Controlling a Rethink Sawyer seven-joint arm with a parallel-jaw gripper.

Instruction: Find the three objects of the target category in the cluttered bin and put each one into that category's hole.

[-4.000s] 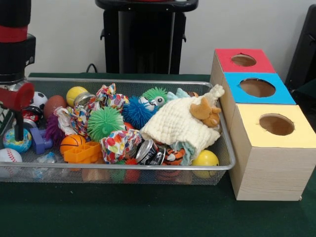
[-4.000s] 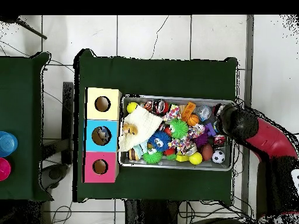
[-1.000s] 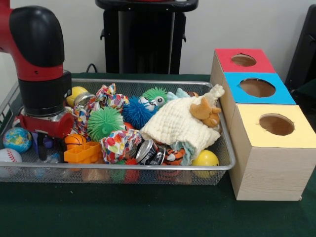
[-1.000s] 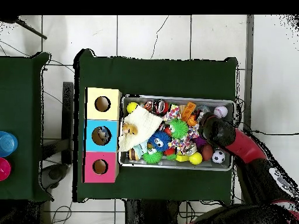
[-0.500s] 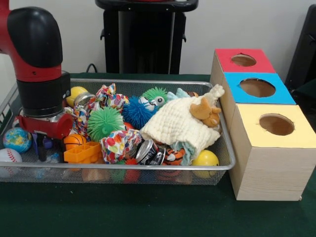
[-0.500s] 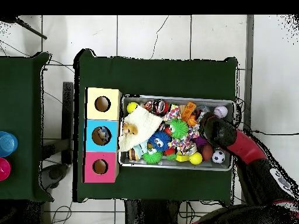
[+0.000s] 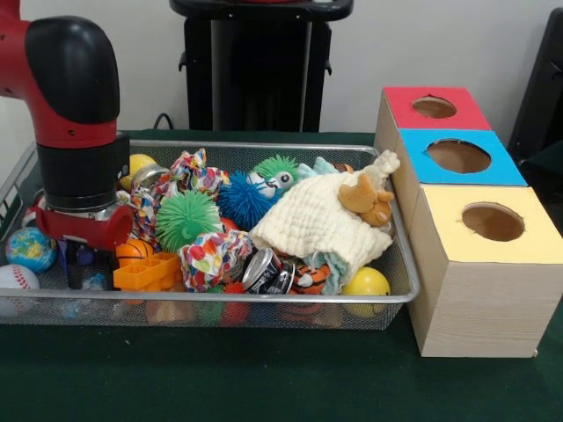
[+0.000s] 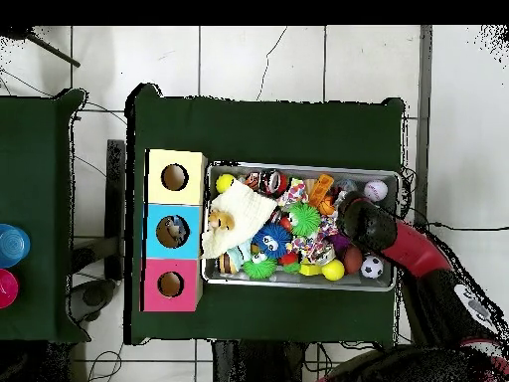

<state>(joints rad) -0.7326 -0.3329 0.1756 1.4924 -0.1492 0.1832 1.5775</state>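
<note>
Arm's down in the left end of the bin, sorting box sitting off to the side.

Biggest thing first: the green table (image 7: pixel 264 387), then the arm (image 7: pixel 75 105) dropped into the mesh bin (image 7: pixel 211 308), then the wooden box (image 7: pixel 479 290) with red, blue and yellow tops, each with a hole. The front view shows the gripper (image 7: pixel 84 272) buried low among the toys next to the orange tray (image 7: pixel 148 272) and basketball (image 7: pixel 132 251), but honestly can't tell if it's clamped on anything or spread apart. From overhead the arm covers that whole spot, though you do get the soccer ball (image 8: pixel 372 266) and a yellow ball (image 8: pixel 333 270) the front view mostly hides. The cream cloth (image 7: pixel 317 220) lies piled at the box end, with crushed cans (image 7: pixel 268 271) below it.
</note>
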